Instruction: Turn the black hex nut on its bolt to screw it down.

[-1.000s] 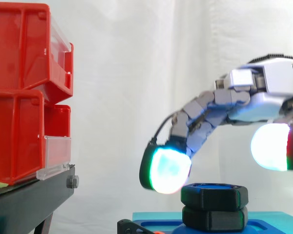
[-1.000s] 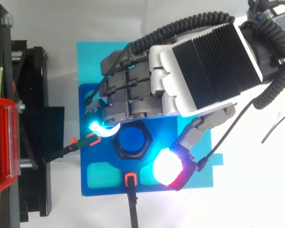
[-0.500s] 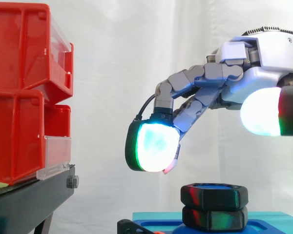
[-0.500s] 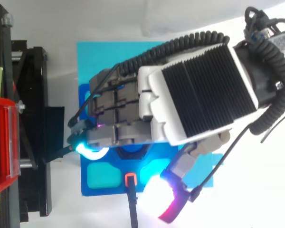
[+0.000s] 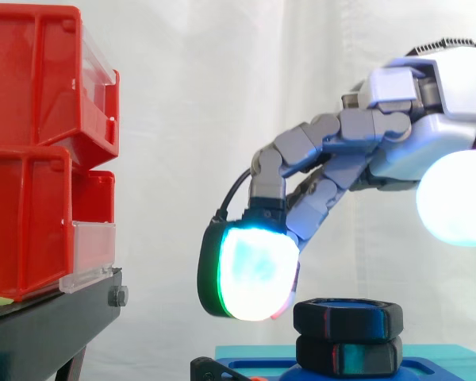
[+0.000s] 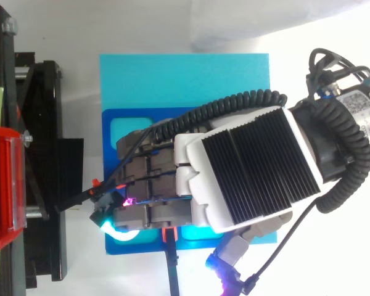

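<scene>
The black hex nut (image 5: 347, 317) sits at the top of its bolt, above a second black hex piece (image 5: 347, 354) on the blue fixture (image 5: 262, 367). My hand (image 5: 428, 135) reaches in from the right, above the nut and not touching it. Its fingers are loosely bent downward. One glowing fingertip pad (image 5: 250, 274) hangs just left of the nut at about its height, and the thumb pad (image 5: 460, 198) is held well apart to the right. In the top view my hand (image 6: 234, 179) covers the nut and most of the dark blue fixture (image 6: 120, 120).
Red bins (image 5: 32, 151) are stacked on a black stand (image 5: 47, 325) at the left, close to the fingertip pad. The fixture lies on a light blue board (image 6: 185, 77). An orange-tipped black clamp (image 6: 168, 235) sticks out at the fixture's near edge.
My hand rose off the nut, then shifted toward the fixture's near edge and sank a little. The fingertip pad went from touching the nut's left side to hanging apart from it.
</scene>
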Available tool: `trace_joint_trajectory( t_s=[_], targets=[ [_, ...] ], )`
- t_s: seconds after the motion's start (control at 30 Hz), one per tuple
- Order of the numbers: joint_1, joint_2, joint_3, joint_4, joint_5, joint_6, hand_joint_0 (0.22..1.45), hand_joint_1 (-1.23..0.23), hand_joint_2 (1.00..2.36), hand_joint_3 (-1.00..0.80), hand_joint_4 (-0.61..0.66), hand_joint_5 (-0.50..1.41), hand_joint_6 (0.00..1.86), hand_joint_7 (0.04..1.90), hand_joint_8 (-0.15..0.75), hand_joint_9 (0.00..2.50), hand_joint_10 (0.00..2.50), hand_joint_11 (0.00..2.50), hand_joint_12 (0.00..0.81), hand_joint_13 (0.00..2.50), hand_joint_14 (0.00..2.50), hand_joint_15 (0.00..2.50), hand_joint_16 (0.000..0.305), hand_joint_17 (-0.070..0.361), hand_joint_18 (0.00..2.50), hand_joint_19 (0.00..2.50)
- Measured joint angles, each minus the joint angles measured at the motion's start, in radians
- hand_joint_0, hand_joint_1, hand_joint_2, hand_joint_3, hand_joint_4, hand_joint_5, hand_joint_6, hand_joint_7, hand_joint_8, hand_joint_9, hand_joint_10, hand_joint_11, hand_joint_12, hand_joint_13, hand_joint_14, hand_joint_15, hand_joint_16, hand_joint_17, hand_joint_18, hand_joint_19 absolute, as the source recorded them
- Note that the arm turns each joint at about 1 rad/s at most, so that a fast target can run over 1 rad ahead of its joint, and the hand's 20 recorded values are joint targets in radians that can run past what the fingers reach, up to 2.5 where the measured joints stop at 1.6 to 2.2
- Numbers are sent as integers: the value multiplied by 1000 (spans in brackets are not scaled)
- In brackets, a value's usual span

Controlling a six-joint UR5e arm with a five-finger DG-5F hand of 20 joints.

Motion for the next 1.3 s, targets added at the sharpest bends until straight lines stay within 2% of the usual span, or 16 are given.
trace_joint_trajectory(
  t_s=[0.2,0.33,0.57,1.07,1.3],
  targets=[
    [1,0,-19,27,3,6,451,-393,1000,-500,286,-183,632,854,344,701,9,525,365,721,8,254,46,104,596,304],
    [1,0,-21,24,2,7,451,-396,1000,-500,291,-186,643,838,343,701,9,526,366,721,8,261,46,104,598,304],
    [-1,0,-32,23,0,7,453,-398,1000,-500,297,-203,730,700,345,699,9,532,367,725,8,252,46,104,604,293],
    [-2,1,-38,-3,-3,10,461,-390,1000,-500,303,-222,832,601,346,700,9,555,363,732,8,252,45,102,612,286],
    [-12,1,-38,-3,-25,7,460,-391,1000,-500,306,-222,841,595,346,706,9,559,365,743,8,267,45,102,621,294]
  ],
)
